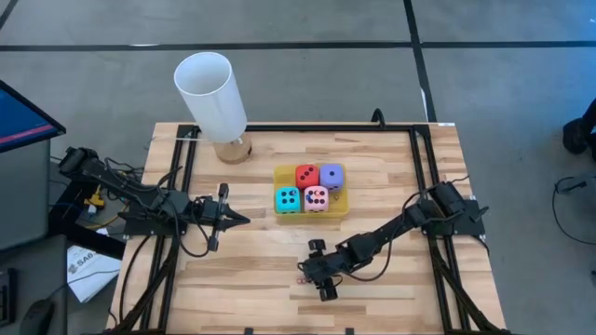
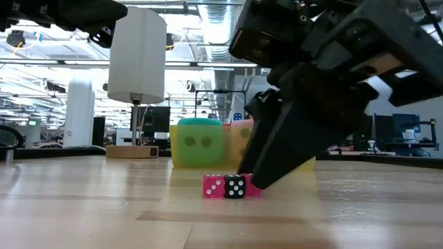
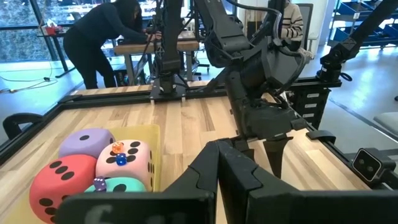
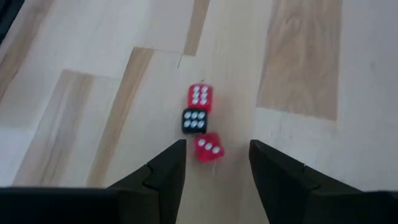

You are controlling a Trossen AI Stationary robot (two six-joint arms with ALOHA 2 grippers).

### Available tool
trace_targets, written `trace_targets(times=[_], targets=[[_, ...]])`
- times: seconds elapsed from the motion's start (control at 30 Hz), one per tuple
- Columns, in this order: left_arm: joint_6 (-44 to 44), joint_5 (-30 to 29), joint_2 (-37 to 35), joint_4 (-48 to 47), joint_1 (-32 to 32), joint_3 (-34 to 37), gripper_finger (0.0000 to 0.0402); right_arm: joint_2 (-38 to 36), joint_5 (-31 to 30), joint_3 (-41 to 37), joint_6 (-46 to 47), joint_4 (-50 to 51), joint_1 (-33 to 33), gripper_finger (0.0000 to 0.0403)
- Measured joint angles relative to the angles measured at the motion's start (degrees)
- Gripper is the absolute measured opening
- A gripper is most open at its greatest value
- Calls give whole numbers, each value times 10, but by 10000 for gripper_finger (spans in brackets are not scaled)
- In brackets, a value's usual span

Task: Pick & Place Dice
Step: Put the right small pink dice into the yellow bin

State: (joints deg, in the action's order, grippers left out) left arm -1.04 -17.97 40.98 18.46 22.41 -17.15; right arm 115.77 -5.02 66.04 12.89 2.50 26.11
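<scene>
4 dice (image 1: 309, 188) sit upright in yellow tray (image 1: 337, 210); right gripper (image 4: 216, 163) half-open, empty, over tiny dice (image 4: 200, 122).

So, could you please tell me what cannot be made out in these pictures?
- Low view: the right gripper covers part of the third tiny die; the tray wall veils the big dice.
- Left wrist view: the left gripper hides most of the cyan die.
- High view: the tiny dice are too small to count.
- Right wrist view: the tray lies outside the picture.
</scene>
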Motion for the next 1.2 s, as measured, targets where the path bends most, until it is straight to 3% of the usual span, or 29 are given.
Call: trace_targets(times=[0.63,1.2], targets=[[0,0,0,0,0,0,0,-1,7,0,1,-3,0,169],[0,0,0,0,0,0,0,-2,22,1,2,-3,0,85]])
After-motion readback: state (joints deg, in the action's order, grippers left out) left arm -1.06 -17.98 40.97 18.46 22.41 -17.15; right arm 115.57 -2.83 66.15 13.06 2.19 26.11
